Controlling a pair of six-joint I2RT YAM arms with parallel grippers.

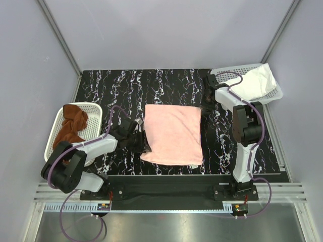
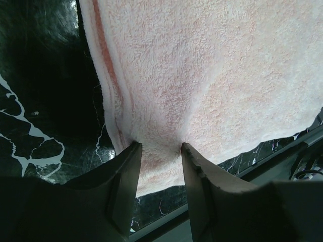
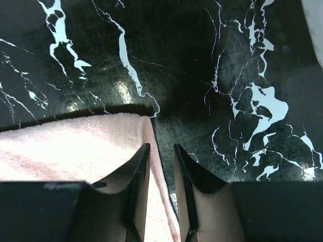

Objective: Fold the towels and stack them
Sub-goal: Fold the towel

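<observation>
Towel [image 1: 173, 133], pale pink, flat on marbled table [image 1: 116, 85]

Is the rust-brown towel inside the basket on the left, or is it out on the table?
Inside. The rust-brown towel lies crumpled, not folded, within the left basket.

Table [image 1: 116, 85]: rectangular top, glossy black with white marble veining.

Lying on it:
- Pink towel [image 1: 172, 133], one. Folded to a rough square and flat at the middle of the top, slightly askew. Layered edges show along its left side. Its near edge comes close to the table's front edge.
- Left basket [image 1: 96, 108], white plastic mesh. At the left edge, partly overhanging it.
- Right basket [image 1: 275, 93], white plastic mesh. At the far right corner, tilted, jutting past the side edge.

Both baskets sit well apart from the pink towel.
</observation>
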